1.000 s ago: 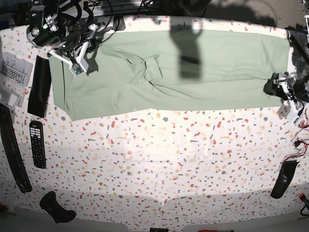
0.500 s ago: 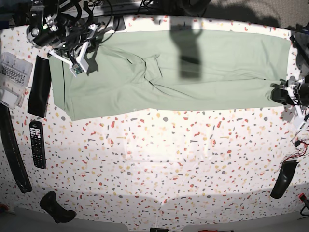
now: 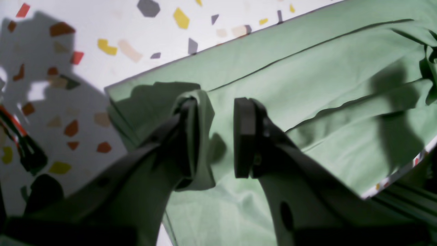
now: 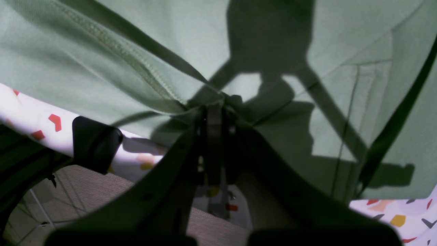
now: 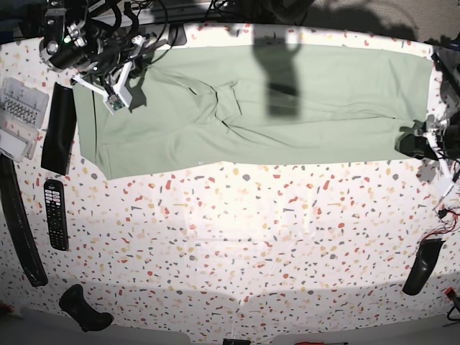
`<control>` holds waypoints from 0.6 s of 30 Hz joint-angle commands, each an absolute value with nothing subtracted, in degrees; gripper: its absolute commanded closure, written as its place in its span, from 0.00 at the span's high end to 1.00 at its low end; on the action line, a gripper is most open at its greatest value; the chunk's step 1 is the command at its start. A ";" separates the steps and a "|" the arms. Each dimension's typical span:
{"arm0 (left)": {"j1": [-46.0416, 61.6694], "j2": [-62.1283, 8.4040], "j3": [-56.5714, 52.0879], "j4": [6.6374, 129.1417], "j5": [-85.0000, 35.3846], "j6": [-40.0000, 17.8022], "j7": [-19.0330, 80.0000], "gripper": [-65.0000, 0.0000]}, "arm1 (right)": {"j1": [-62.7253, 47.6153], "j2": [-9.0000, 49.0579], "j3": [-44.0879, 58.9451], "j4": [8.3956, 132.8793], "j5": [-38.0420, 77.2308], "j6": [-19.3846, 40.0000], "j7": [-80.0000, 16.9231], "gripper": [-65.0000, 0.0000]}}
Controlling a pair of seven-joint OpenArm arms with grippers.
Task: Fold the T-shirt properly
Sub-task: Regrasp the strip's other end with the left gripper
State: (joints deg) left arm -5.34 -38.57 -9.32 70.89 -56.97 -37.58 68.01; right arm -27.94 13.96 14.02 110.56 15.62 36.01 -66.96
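The T-shirt (image 5: 287, 108) is a big pale sage-green spread of thin cloth, lying flat along the far edge of the desk (image 5: 237, 237) and reaching nearly from one far corner to the other. It is folded lengthwise into a long band, with a crease and a few ridges near its middle. A stitched hem shows at one end, where the cloth is gathered and lifted. At the opposite end a corner curls up off the desk.

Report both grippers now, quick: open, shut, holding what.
Left gripper: jaws apart, a fold of the T-shirt draped over one finger, not pinched.
Right gripper: shut on the T-shirt, cloth bunched at the tips.
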 commanded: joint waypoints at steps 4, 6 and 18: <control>-5.82 -39.66 -9.69 71.83 -57.98 -39.55 67.48 0.22 | -28.10 14.28 14.28 110.96 15.42 35.99 -67.51 0.00; -5.72 -39.70 -9.72 71.83 -57.98 -39.53 66.70 0.22 | -28.10 14.28 14.28 110.96 15.42 35.99 -67.48 0.00; -5.52 -37.67 -9.69 71.81 -52.51 -39.53 65.98 0.22 | -28.10 14.28 14.28 110.96 15.42 35.99 -67.44 0.00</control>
